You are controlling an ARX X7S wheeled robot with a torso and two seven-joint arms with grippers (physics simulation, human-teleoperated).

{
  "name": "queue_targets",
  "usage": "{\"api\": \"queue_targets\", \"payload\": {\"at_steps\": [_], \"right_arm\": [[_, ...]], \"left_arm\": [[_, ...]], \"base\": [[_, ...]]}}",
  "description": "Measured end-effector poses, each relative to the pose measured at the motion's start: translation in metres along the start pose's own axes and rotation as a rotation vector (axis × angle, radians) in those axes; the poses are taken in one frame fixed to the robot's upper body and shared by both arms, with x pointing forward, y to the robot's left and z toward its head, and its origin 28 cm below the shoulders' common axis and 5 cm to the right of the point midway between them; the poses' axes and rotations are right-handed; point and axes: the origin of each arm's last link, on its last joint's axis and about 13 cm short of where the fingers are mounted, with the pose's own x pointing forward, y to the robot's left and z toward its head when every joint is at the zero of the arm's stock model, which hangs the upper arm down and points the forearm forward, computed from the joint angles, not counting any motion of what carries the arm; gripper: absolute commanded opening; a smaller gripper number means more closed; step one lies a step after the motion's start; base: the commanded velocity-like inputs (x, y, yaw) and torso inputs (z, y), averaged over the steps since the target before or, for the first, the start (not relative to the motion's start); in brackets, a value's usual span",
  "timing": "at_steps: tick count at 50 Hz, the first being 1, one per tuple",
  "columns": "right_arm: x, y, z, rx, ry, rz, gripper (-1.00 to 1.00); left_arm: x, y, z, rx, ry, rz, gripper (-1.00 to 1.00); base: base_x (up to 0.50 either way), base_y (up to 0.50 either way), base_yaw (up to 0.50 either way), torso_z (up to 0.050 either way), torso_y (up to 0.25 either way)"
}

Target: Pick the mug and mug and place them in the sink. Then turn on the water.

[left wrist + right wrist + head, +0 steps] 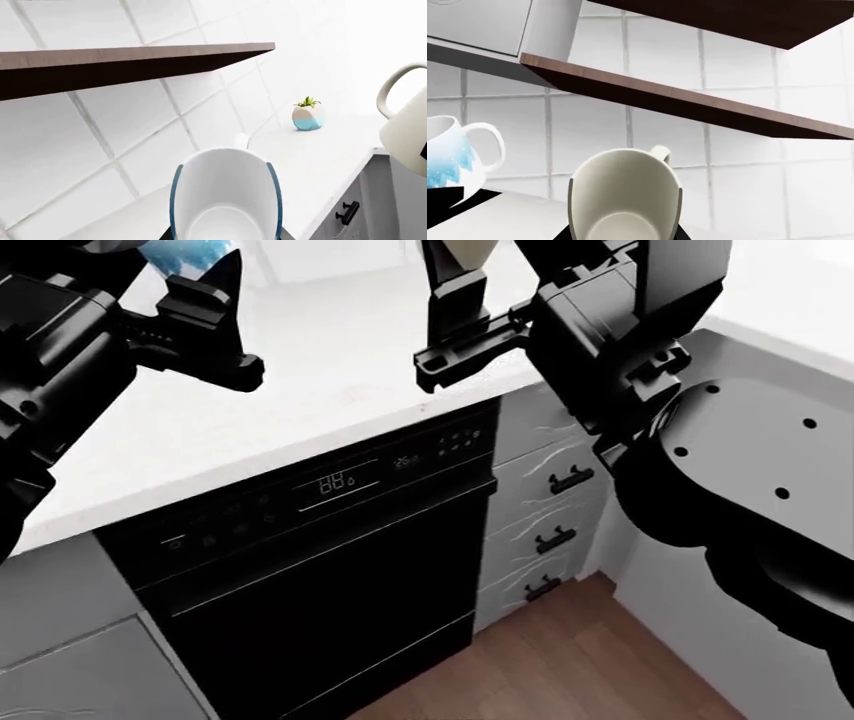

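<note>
Mugs are both lifted: the white blue-patterned mug (225, 197) sits in the left gripper's (200, 325) jaws, the plain cream mug (624, 195) in the right gripper's (454, 315). Judged next: carry both to the unseen sink.

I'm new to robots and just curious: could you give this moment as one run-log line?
left gripper: holds blue-patterned mug | right gripper: holds cream mug | both raised over counter | sink: not in view
</note>
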Motion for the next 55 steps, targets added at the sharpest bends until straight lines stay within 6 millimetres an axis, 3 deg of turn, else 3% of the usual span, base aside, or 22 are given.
{"api": "queue_targets", "payload": {"at_steps": [55], "right_arm": [[0.0014, 0.0003, 0.0029, -0.013, -0.005, 0.01, -1.0]], "left_arm": [[-0.0004, 0.0005, 0.0007, 0.0, -0.004, 0.002, -1.0]], "base": [[-0.04, -0.1, 0.5, 0.0, 0.0]]}}
